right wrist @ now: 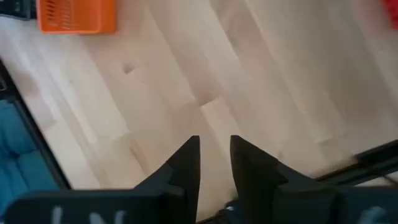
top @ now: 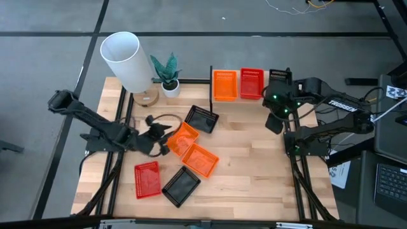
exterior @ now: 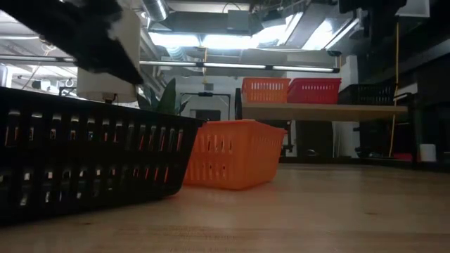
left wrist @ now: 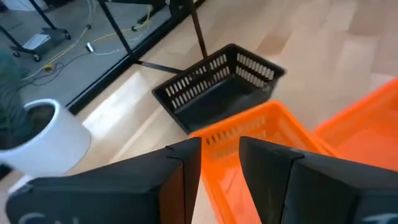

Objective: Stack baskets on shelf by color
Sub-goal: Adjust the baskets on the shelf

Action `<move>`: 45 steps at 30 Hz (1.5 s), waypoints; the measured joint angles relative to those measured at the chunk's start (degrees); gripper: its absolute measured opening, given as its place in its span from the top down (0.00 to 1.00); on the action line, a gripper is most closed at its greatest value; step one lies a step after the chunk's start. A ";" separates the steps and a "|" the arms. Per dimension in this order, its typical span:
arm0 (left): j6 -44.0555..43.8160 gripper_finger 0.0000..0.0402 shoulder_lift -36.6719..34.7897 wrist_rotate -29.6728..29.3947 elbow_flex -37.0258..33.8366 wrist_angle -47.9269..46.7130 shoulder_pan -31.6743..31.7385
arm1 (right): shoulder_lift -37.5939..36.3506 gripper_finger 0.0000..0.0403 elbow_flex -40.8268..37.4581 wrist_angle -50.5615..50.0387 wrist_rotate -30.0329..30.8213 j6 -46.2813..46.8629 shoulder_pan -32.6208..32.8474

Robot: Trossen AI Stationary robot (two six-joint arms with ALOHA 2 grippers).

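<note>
The left gripper (left wrist: 221, 163) has its jaws parted above the table near an orange basket (left wrist: 261, 134) at table centre, holding nothing. The right gripper (right wrist: 214, 158), parted and empty, hangs by the shelf (top: 270, 100), where orange, red and black baskets sit.

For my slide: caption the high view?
Left pincer at an orange basket; three baskets sit on the shelf.

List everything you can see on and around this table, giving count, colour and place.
shelf: 1, light wood, table's far edge
orange baskets: 3, orange, one on shelf, two mid-table
red baskets: 2 visible, red, one on shelf, one front-left
black baskets: 3, black, one on shelf, one mid-table, one front
potted plant: 1, green, left of shelf
cylinder: 1, white, far-left corner
left claw: 1, dark, at a mid-table orange basket
right claw: 1, dark, above bare tabletop
</note>
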 joint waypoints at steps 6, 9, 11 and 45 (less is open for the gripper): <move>7.59 0.75 7.08 15.61 2.31 7.17 14.70 | 0.00 0.78 -0.02 1.79 2.83 8.09 9.84; 9.08 0.75 12.40 15.99 6.63 6.03 19.77 | 0.00 0.78 -0.02 3.02 5.19 11.37 15.09; 10.96 0.75 15.61 14.78 10.44 3.63 22.39 | 0.00 0.78 -0.02 3.62 7.44 13.63 18.51; 19.86 0.75 33.85 28.63 31.02 -10.78 14.27 | 0.53 0.78 -0.61 6.41 29.58 22.89 42.79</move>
